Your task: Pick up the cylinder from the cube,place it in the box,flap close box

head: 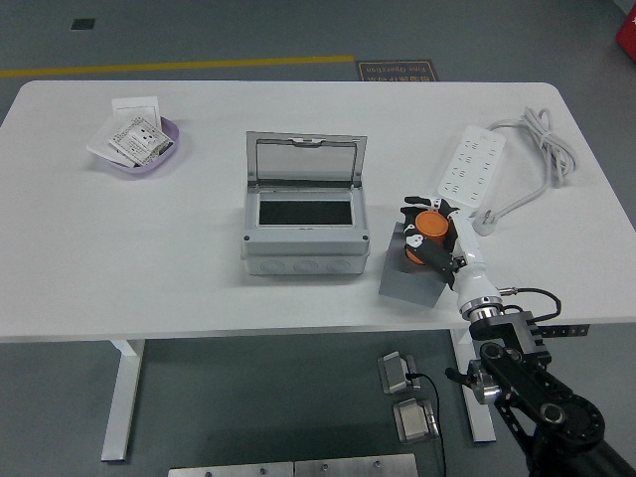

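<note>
The cylinder (pixel 429 228) was a short, stubby orange piece with a lighter orange flat end face showing. It was tilted, with that end face turned up and toward the far right, so its long axis leaned away from vertical; the exact angle could not be read. It sat over the far part of the cube (pixel 409 269), a grey block near the counter's front edge, and whether it rested on the block or was just clear of it could not be told.

The right hand (pixel 437 238) came in from the lower right corner on a white wrist and black arm. Its black fingers (pixel 412 212) were curled and clamped around the cylinder, some on the far side and some crossing below it on the near side.

Just left of the cube stood the box (pixel 304 237), light grey, with its flap (pixel 305 160) raised and leaning back on the far side, leaving a dark rectangular opening facing up. The box and the cube were near each other but apart.

Beyond the hand, toward the far right, a white power strip (pixel 472 167) lay at an angle, with its white cable (pixel 545 151) looped near the right edge of the white counter (pixel 149 258). Well apart at the far left sat a lilac bowl (pixel 149 157) holding small printed packets (pixel 132 140), with a white card behind it
</note>
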Tool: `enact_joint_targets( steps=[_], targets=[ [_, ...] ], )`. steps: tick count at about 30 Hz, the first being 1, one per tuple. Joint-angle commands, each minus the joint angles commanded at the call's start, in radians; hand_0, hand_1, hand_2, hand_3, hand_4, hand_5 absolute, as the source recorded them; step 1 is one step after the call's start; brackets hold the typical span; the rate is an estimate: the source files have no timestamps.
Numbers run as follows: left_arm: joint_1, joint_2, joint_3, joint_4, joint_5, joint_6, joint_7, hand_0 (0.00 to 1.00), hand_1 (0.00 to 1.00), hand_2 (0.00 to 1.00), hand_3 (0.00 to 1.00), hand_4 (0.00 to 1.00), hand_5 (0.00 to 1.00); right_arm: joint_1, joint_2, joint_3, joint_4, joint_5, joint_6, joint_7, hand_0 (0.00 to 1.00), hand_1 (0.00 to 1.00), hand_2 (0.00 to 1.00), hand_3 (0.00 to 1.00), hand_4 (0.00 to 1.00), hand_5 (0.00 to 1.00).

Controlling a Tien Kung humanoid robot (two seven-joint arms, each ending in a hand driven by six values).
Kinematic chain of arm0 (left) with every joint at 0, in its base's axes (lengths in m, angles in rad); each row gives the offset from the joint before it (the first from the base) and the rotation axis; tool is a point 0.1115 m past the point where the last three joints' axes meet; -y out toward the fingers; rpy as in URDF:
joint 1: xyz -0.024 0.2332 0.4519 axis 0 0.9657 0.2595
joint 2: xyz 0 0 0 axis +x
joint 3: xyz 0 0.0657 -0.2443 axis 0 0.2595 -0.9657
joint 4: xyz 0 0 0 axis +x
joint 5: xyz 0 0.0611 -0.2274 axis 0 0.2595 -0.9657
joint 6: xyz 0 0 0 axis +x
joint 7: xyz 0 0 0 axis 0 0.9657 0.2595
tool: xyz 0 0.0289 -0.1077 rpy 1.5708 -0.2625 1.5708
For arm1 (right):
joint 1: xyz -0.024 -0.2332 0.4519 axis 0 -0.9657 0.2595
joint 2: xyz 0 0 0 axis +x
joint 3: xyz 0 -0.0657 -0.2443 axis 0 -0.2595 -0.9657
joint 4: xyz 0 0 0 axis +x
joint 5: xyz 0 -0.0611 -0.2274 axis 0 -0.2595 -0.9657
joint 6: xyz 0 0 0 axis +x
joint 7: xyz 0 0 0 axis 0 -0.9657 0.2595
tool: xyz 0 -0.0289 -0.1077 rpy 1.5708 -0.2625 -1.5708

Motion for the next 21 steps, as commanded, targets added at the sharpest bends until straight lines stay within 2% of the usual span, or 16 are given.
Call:
enact_joint_targets(
  steps=[4,5,10,11,16,17,21],
  targets=[
    [0.000,-0.001,0.001,0.000,-0.005,-0.001,-0.007,0.656,0.665,0.589,0.649,0.724,0.407,0.003,-0.001,0.000,0.002,-0.002,-0.006,-0.003,0.770,0.681,0.602,0.596,0.104,0.030],
    [0.000,-0.001,0.001,0.000,-0.005,-0.002,-0.008,0.656,0.665,0.590,0.649,0.723,0.404,0.004,-0.001,0.001,0.002,-0.003,-0.007,-0.003,0.774,0.676,0.600,0.577,0.002,0.021],
    [0.001,-0.001,0.000,0.000,-0.006,-0.002,-0.012,0.656,0.665,0.590,0.649,0.723,0.404,0.006,-0.003,0.002,0.005,-0.009,-0.012,-0.007,0.774,0.676,0.600,0.577,0.002,0.021],
    [0.000,-0.001,0.000,0.000,-0.006,-0.002,-0.013,0.655,0.665,0.590,0.648,0.723,0.405,0.007,-0.004,0.002,0.006,-0.011,-0.013,-0.007,0.662,0.511,0.543,0.499,0.022,0.002],
    [0.000,-0.001,0.004,0.000,-0.012,-0.001,-0.017,0.655,0.665,0.590,0.648,0.723,0.405,0.007,-0.005,0.006,0.009,-0.017,-0.020,-0.009,0.662,0.511,0.543,0.499,0.022,0.002],
    [0.000,-0.001,0.004,0.000,-0.013,-0.001,-0.018,0.655,0.664,0.590,0.647,0.723,0.406,0.006,-0.005,0.007,0.009,-0.017,-0.022,-0.009,0.564,0.373,0.524,0.473,0.014,0.002],
    [0.000,-0.002,0.005,0.000,-0.015,-0.002,-0.020,0.655,0.664,0.590,0.647,0.723,0.406,0.006,-0.006,0.007,0.009,-0.017,-0.025,-0.008,0.564,0.373,0.524,0.473,0.014,0.002]
  ],
)
